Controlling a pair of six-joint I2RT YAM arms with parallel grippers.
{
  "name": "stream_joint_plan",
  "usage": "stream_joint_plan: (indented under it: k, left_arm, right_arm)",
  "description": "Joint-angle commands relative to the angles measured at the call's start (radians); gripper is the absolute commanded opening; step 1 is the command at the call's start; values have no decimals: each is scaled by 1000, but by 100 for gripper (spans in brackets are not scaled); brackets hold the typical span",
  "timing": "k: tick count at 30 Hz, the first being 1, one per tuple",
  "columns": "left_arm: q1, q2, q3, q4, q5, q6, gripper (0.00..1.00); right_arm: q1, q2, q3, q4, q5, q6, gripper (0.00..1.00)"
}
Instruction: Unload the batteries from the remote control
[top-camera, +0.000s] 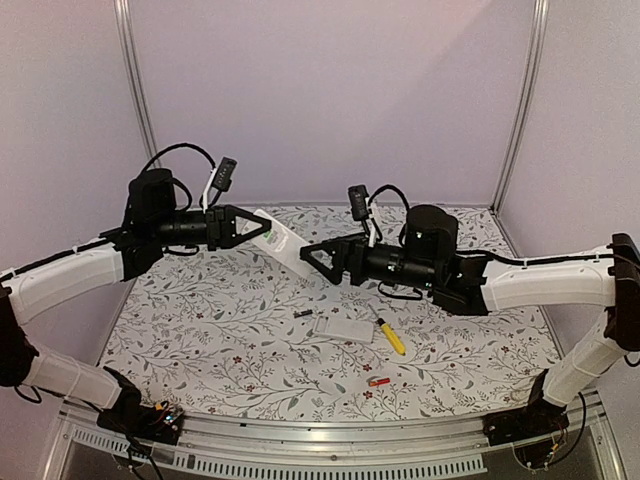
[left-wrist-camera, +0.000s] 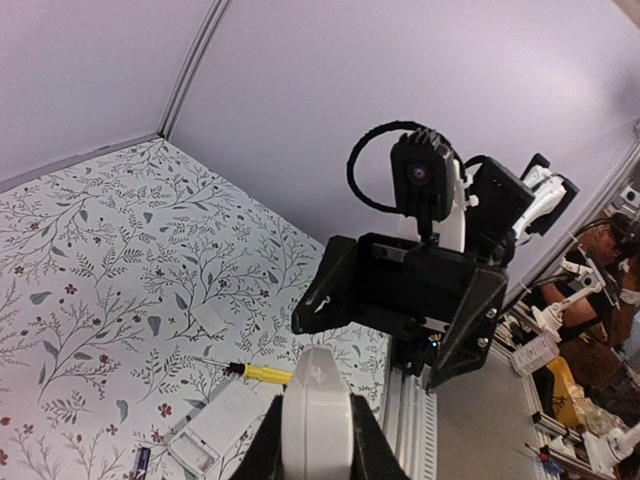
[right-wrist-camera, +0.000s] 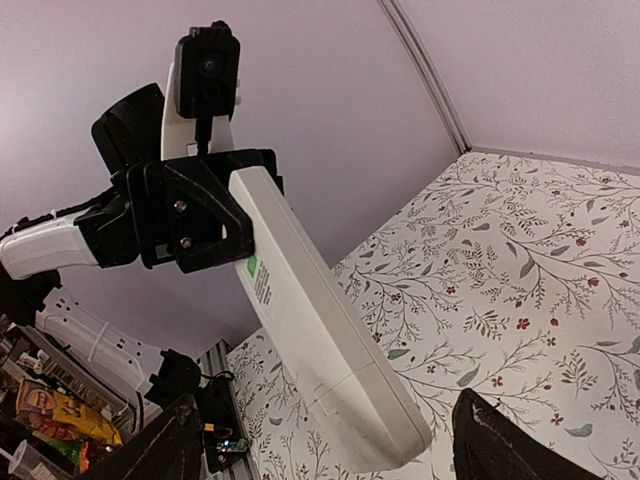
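My left gripper (top-camera: 262, 232) is shut on a long white remote control (top-camera: 285, 246) and holds it in the air, slanting down to the right. In the left wrist view the remote (left-wrist-camera: 318, 415) sits edge-on between my fingers. My right gripper (top-camera: 308, 258) is open, its jaws on either side of the remote's free end without touching. In the right wrist view (right-wrist-camera: 325, 455) the remote's back (right-wrist-camera: 320, 330) shows a seamed cover. A red-orange battery (top-camera: 378, 381) and a dark battery (top-camera: 303, 313) lie on the table.
A second white remote (top-camera: 343, 328) lies on the floral table, also seen in the left wrist view (left-wrist-camera: 210, 430). A yellow-handled screwdriver (top-camera: 390, 337) lies beside it. A small white flat piece (left-wrist-camera: 210, 320) lies further back. Purple walls enclose the table.
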Motion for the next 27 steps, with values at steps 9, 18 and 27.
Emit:
stream_joint_plan:
  k: [9,18,27]
  left_arm:
    - [6,-32,-15,88,44,-12,0]
    - [5,-27,-14,91,55,-15,0]
    - [3,-30,-14,91,59,-12,0]
  right_arm:
    - [2,68,24,36,-93,67,69]
    - [2,91,43,44,-103,82,52]
    - [2,110,45,53,-94,100,24]
